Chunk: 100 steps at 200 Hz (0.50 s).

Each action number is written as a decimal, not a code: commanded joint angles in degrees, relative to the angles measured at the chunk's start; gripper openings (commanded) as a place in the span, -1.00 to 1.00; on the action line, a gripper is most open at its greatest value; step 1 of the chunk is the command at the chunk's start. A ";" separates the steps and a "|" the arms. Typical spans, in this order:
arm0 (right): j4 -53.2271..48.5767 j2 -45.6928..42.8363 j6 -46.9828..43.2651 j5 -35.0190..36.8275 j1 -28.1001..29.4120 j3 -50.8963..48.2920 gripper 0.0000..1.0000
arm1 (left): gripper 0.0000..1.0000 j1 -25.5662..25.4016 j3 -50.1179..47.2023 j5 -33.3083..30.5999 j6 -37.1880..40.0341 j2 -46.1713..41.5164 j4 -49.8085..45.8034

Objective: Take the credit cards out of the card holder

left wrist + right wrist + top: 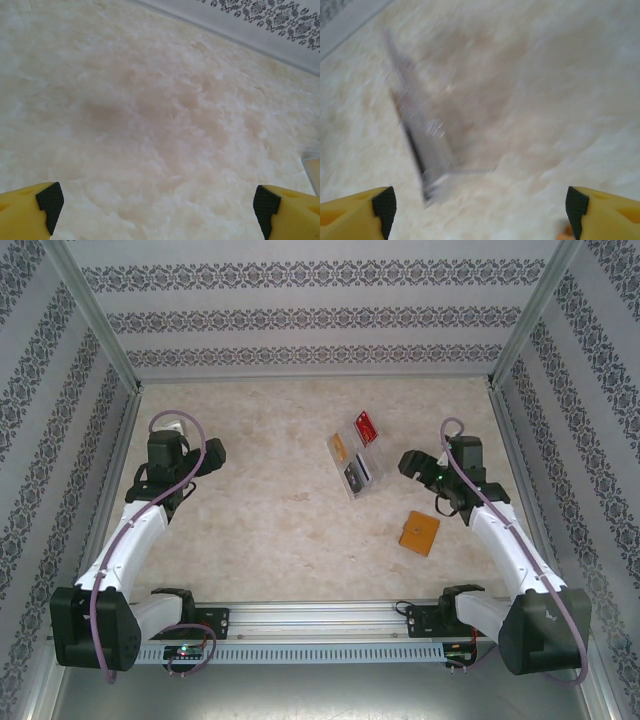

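1. My left gripper (207, 453): jaws spread wide with nothing between them. It hangs over bare table (270, 525), well apart from everything else.
2. Clear tray (372, 483), centre-right: it holds a red card (366, 427), a tan card (340, 448), a dark card and a pale card with a dark stripe.
3. My right gripper (413, 463): fingers apart and empty, just beside the tray's right edge. My wrist view here is blurred.
4. Card holder (418, 532): it lies flat and looks closed on the table, nearer my base than the right gripper and apart from the tray. Whether cards remain inside, I cannot tell.
5. Risks, as I judge them:
   - A one-sided pinch on the flat holder would likely slide it rather than open it, and my left arm is too far off to pin it.
   - A low approach could clip the tray and scatter its cards.
   - Thin cards may slip from my pads.
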 commanded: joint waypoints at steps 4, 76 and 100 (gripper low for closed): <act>1.20 3.20 7.87 -7.08 4.88 -1.83 0.70 | 0.99 0.79 -0.13 3.63 -0.88 -0.82 -2.12; 9.16 16.01 10.23 -6.55 8.47 3.46 0.51 | 1.00 0.75 0.83 10.43 0.03 3.17 -0.97; 11.31 19.86 10.81 -7.52 8.46 5.58 0.46 | 1.00 0.71 1.37 11.05 -0.74 4.28 -1.49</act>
